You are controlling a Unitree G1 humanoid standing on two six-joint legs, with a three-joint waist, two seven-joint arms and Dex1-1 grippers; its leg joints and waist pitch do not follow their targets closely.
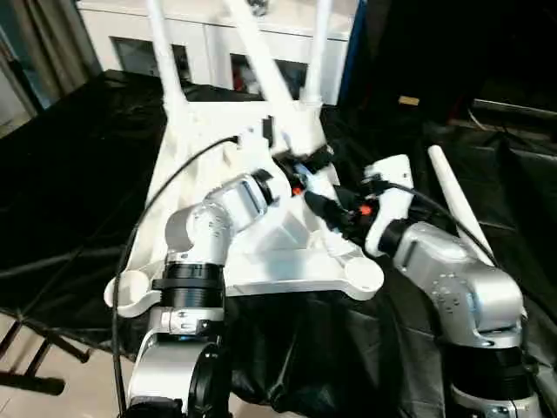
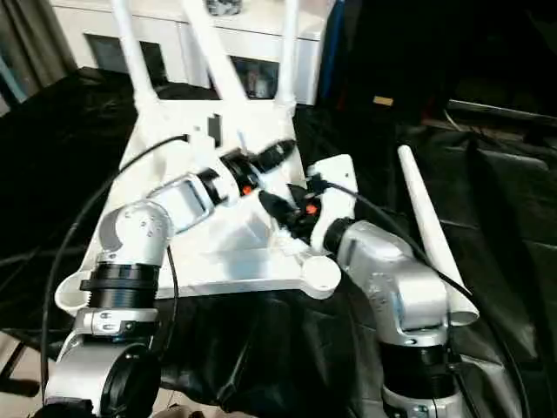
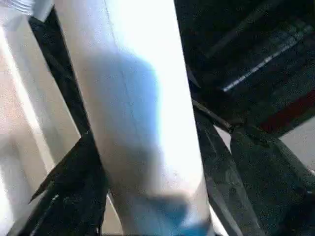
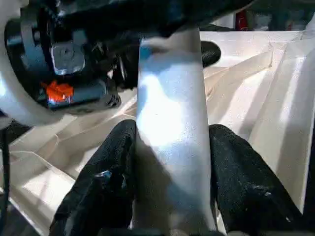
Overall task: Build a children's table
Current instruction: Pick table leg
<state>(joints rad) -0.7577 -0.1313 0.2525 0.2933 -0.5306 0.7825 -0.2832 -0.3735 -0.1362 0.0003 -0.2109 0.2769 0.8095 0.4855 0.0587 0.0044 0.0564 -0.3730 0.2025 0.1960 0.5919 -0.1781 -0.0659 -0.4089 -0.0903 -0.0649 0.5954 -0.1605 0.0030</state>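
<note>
We are working over the upturned tabletop, which is lying ribbed side up on the black-draped counter, with two legs already standing in the far corner sockets at eleven and one o'clock. Both arms are meeting on a third leg, leaning up toward twelve o'clock from the middle of the top. Our left gripper is straddling this tube, its fingers spread wide and lying along either side. Our right gripper is pinching the same tube, pads pressed against both flanks. The fourth leg is lying loose on the cloth at three o'clock. We are judging this as the seating step (its foot is hidden behind our wrists): next, we should be steering the base into an open socket and pressing down, keeping the tube upright.
</note>
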